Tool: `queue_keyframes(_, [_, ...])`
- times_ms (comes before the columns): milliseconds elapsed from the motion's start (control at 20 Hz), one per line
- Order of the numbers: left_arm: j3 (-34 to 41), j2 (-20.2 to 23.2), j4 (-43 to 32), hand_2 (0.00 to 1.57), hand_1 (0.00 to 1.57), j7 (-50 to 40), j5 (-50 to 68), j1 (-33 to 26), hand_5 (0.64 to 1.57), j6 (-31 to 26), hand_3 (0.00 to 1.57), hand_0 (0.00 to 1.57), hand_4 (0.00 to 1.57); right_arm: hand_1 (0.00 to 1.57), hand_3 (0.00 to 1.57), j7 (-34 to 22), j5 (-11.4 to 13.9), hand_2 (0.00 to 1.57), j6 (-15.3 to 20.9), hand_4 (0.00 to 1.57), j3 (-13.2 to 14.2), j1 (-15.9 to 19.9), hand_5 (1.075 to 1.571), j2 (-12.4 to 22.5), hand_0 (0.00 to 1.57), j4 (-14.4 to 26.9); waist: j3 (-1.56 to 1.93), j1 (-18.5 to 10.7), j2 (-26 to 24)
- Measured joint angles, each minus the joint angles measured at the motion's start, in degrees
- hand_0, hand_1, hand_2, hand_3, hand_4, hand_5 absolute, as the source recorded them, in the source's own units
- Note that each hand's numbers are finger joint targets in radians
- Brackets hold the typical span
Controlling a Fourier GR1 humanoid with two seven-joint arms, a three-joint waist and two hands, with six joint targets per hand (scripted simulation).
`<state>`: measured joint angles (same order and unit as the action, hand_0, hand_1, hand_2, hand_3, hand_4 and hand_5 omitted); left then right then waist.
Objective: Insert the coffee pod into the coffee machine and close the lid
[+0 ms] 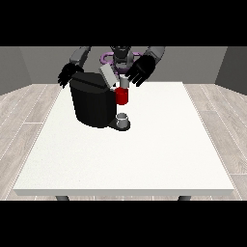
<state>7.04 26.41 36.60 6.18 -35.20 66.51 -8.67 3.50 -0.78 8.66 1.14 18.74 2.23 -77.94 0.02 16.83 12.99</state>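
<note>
On the white table (144, 154) stands the black coffee machine (91, 103), lid (108, 75) tilted up; the hand at the view's right (140, 71) hovers beside it, fingers spread; the other hand's (67, 75) fingers are spread too

The robot has grey upper-arm segments with rounded shoulders and a grey central torso carrying a purple ring-shaped fitting. Each arm terminates in a black hand: the hand at the view's right (141, 70) and the hand at the view's left (69, 74).
</note>
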Motion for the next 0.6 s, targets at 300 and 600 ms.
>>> queue_keyframes(300, [-0.6, -1.6, 0.1, 1.29, 1.25, -0.1, -0.8, -0.1, 1.571, 0.7, 1.21, 1.25, 0.51, 0.00, 0.00, 0.4, -0.5, 0.00, 0.2, 0.54, 1.2, 0.0, 1.571, 0.4, 0.00, 0.6, 0.00, -0.3, 0.5])
queue_keyframes(600, [-0.4, -1.3, -0.4, 1.27, 1.20, 0.5, -1.4, 0.6, 1.571, 1.2, 1.20, 1.20, 0.50, 0.00, 0.00, 0.3, -1.2, 0.00, -0.2, 0.52, 1.3, 0.2, 1.571, 0.1, 0.00, 0.0, -0.01, 0.2, 1.5])
